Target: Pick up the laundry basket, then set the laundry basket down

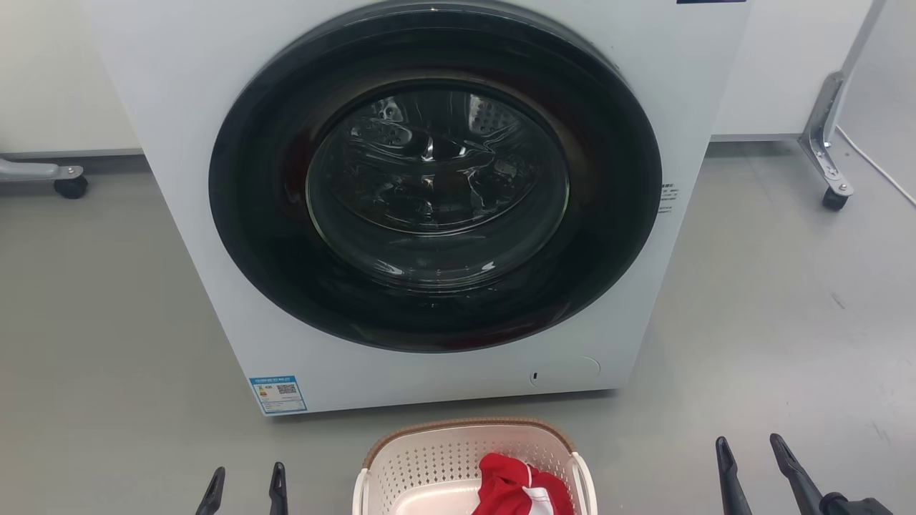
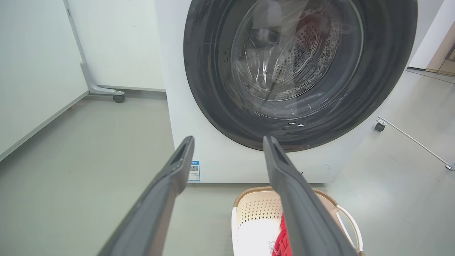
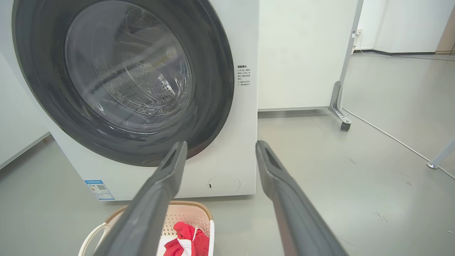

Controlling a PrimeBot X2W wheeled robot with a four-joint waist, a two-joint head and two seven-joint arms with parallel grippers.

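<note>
One washing machine (image 1: 186, 107), one laundry basket (image 1: 429, 465), one red garment (image 1: 519, 486), one left gripper (image 1: 247, 471), one right gripper (image 1: 750, 440), two caster wheels (image 1: 71, 187) (image 1: 834, 199).

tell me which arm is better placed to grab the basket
Left, probably: the left gripper sits open and nearer the laundry basket than the right gripper, also open, which stands farther to its side.

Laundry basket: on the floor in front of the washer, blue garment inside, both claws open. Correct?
No: the garment in the laundry basket is red and white, not blue (head view). The floor, washer, open left claw and right claw all hold.
</note>
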